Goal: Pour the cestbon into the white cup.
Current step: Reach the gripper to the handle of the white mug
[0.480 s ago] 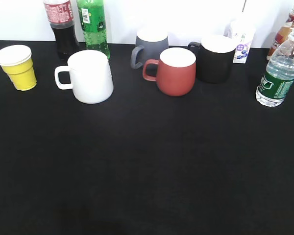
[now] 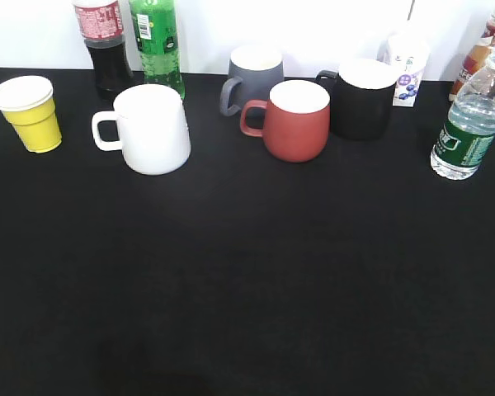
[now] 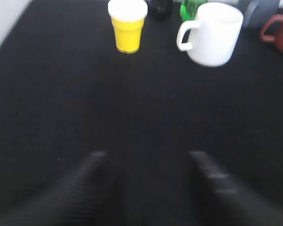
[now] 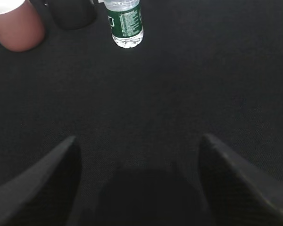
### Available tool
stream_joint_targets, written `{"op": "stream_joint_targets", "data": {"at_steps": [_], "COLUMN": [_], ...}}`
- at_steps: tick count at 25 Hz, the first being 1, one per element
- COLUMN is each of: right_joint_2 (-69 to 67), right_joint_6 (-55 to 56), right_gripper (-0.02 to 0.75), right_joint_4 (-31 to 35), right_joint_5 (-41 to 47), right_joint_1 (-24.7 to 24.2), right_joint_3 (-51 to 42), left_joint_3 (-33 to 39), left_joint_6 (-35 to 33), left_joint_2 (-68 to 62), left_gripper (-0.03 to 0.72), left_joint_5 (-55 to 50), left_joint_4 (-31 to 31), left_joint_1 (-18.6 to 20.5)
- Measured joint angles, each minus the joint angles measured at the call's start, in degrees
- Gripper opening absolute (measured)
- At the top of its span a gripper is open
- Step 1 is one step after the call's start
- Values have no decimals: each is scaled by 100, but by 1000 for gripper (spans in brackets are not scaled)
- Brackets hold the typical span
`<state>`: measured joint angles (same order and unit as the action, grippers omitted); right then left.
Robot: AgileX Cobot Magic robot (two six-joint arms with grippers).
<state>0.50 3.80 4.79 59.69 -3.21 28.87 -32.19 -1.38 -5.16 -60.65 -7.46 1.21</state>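
The cestbon [image 2: 470,124], a clear ribbed water bottle with a dark green label, stands upright at the far right of the black table; it also shows in the right wrist view [image 4: 125,23]. The white cup [image 2: 151,129], a large white mug with its handle to the left, stands at the back left; it also shows in the left wrist view [image 3: 213,34]. Neither gripper shows in the exterior view. My left gripper [image 3: 148,157] is open and empty, well short of the white cup. My right gripper [image 4: 137,141] is open and empty, well short of the cestbon.
A yellow paper cup [image 2: 29,113] stands at the far left. A cola bottle [image 2: 103,45] and a green soda bottle [image 2: 157,41] stand behind the white cup. A grey mug [image 2: 252,76], a red mug [image 2: 293,120], a black mug [image 2: 361,97] and a small carton [image 2: 407,70] stand mid-back.
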Motion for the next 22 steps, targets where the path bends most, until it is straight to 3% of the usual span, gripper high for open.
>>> {"op": "stream_joint_targets", "data": {"at_steps": [2, 5, 8, 10, 11, 16, 19, 22], "right_joint_2": [0, 0, 0, 0, 0, 0, 0, 0], "right_joint_6": [0, 0, 0, 0, 0, 0, 0, 0], "right_gripper": [587, 587, 587, 587, 587, 587, 587, 587], "right_joint_4": [0, 0, 0, 0, 0, 0, 0, 0], "right_joint_5": [0, 0, 0, 0, 0, 0, 0, 0], "right_joint_1": [0, 0, 0, 0, 0, 0, 0, 0], "right_joint_3": [0, 0, 0, 0, 0, 0, 0, 0], "left_joint_3": [-471, -1181, -1270, -1258, -1145, 522, 620, 620], "left_joint_6": [-69, -548, -1250, -1372, -1372, -1391, -1391, -1245], "left_joint_2": [-714, -1911, -3012, -3720, -3988, -5398, -6780, -7798], "left_gripper": [637, 628, 583, 580, 580, 580, 580, 579], "left_joint_5": [270, 1655, 3710, 4409, 4875, 8064, 9048, 9799], "left_joint_4": [45, -34, -949, -1283, -1310, -1746, -1816, -1820], "left_joint_1": [0, 0, 0, -16, -161, -2013, -2417, -2433]}}
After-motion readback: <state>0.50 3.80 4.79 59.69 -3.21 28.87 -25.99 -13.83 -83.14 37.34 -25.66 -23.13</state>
